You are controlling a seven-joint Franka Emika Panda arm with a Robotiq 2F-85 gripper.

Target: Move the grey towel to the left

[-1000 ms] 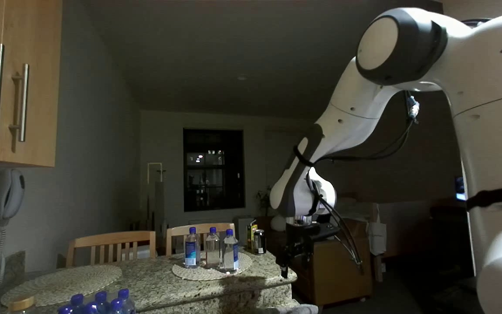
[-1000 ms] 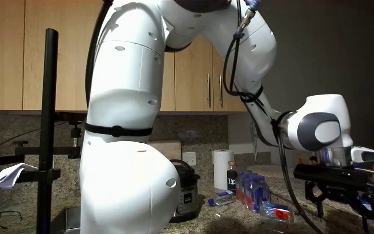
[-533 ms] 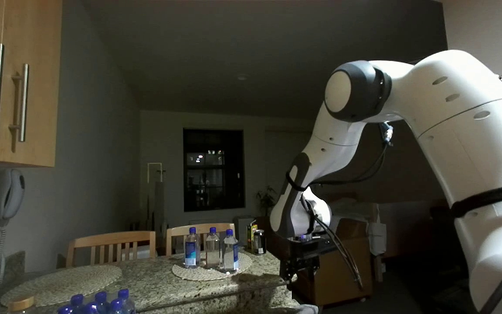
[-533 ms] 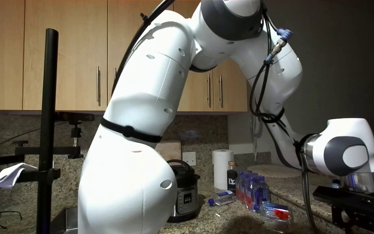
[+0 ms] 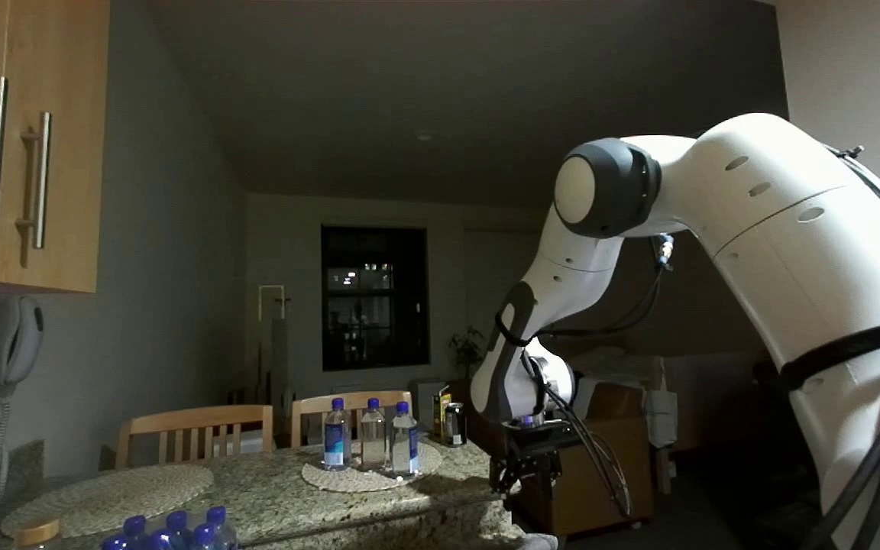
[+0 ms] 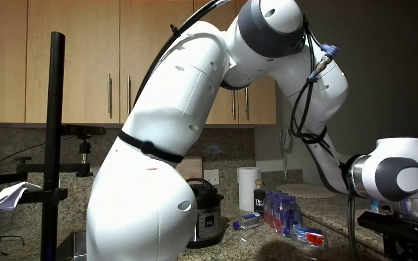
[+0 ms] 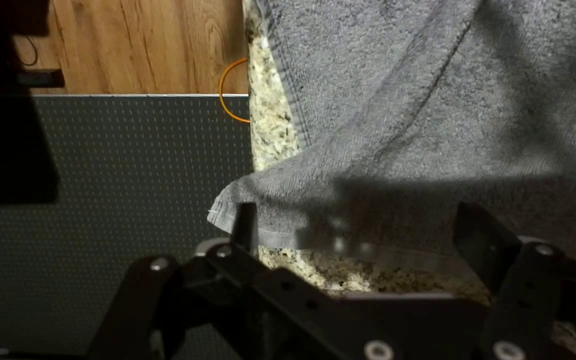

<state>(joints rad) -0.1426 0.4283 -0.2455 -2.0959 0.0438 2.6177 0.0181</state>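
The grey towel [image 7: 348, 85] lies spread with a fold on the granite counter [image 7: 272, 120] in the wrist view. One corner of it sticks out past the counter's edge over a dark dotted surface. A small part of the towel [image 5: 538, 542] shows at the bottom of an exterior view. My gripper [image 7: 354, 215] is open above the towel's near edge, its fingers wide apart with nothing between them. It is low, just above the towel. It also shows in an exterior view [image 5: 522, 477] by the end of the raised counter. In another exterior view its fingers are cut off.
Three water bottles [image 5: 371, 439] stand on a woven mat on the raised counter [image 5: 257, 481], left of the gripper. A black can [image 5: 454, 424] stands behind. More bottles [image 6: 279, 214], a paper towel roll [image 6: 248, 188] and a cooker [image 6: 205, 217] are on the lower counter.
The arm has leaned forward and down. The gripper is lower in an exterior view and has moved right and down in another. Most of this motion came in the first half second.
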